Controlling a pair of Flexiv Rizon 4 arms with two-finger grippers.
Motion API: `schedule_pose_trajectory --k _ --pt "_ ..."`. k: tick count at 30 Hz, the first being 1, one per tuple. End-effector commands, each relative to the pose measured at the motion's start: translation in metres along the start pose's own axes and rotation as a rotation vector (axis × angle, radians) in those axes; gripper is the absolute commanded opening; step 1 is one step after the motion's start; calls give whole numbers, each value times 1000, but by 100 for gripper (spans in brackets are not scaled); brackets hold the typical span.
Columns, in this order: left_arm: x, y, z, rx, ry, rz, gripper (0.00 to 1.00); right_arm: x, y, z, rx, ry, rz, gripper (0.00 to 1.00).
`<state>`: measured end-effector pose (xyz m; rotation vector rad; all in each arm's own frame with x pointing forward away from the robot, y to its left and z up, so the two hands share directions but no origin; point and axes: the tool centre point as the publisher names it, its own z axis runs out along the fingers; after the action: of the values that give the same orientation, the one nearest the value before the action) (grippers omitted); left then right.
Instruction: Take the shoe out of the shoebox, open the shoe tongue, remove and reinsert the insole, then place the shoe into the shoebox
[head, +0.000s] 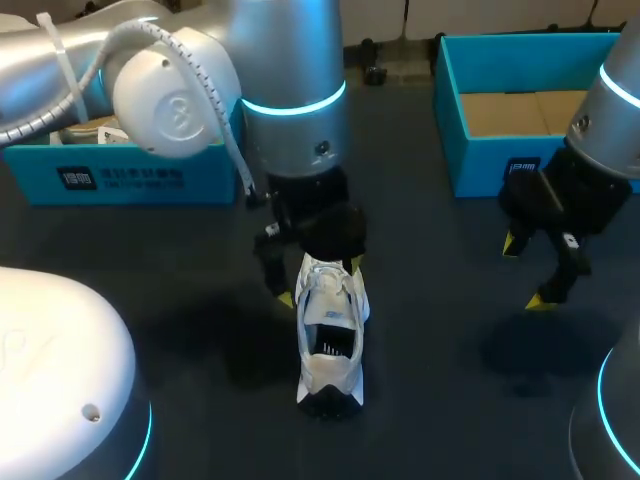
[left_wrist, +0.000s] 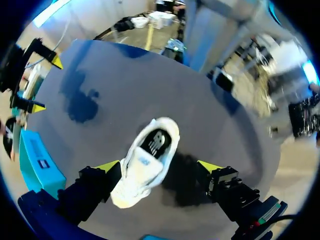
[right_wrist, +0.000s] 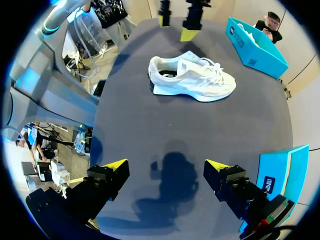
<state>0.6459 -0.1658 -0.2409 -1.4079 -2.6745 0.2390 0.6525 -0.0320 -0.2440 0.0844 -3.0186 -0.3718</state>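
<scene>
Left hand (left_wrist: 159, 166) spread wide, straddling toe end of white shoe (head: 330, 335) on worktop (right_wrist: 200, 125), gripping nothing; right hand (right_wrist: 166, 165) likewise apart, empty, well away from shoe.

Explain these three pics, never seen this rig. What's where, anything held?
Two robot arms work at a dark table. The head view looks down from above and behind. Each round picture comes from a camera on one arm's wrist, looking along its fingers. A white shoe stands on the table, outside both blue boxes, the left box and the right box. The left gripper hangs over the shoe's front, fingers open on either side. The right gripper is open over bare table. Nothing is held.
</scene>
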Motion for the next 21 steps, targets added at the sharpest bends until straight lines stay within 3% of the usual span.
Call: schedule_pose_trajectory --k 1,3,5,6,16,21 --pt "10 -15 -2 7 25 -302 100 -1 1 1 3 1 1 100" --pt "13 -20 2 8 -2 -543 100 -1 1 1 3 1 1 100" --pt "18 -22 9 69 15 -647 100 -1 1 1 3 1 1 100" --pt "20 -25 12 18 -6 -645 100 -1 1 1 3 1 1 100" --pt "20 -25 12 18 -6 -645 100 -1 1 1 3 1 1 100" --pt "24 -32 35 -67 -70 -834 100 -1 1 1 3 1 1 100"
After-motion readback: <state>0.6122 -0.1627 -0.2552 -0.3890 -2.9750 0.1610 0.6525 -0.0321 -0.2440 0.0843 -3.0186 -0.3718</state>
